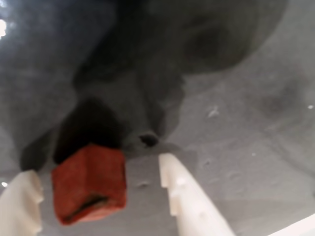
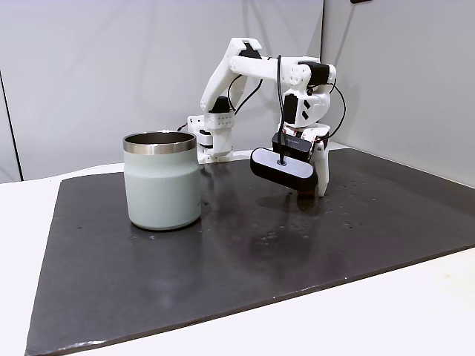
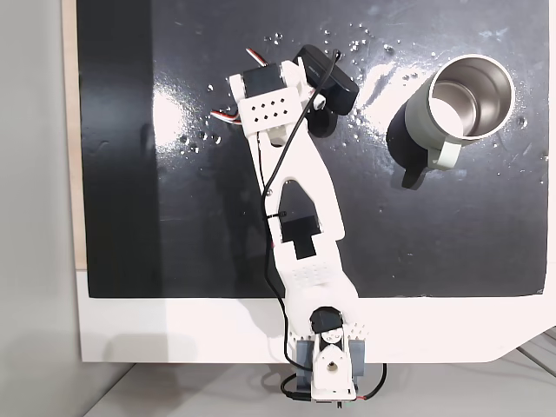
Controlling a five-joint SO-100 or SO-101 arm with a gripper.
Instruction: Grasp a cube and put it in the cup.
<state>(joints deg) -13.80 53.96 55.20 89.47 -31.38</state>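
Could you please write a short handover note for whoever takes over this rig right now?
Gripper: open and lowered to the dark mat, its two white fingers on either side of the cube in the wrist view. The cube sits nearer the left finger, and contact cannot be judged.
Cube: on the mat, between the fingers, not lifted.
Cup: upright on the mat, apart from the gripper, to its left in a fixed view; looks empty from above.
Done: approach to the cube.
Left: close on the cube, lift, carry over the cup, release.
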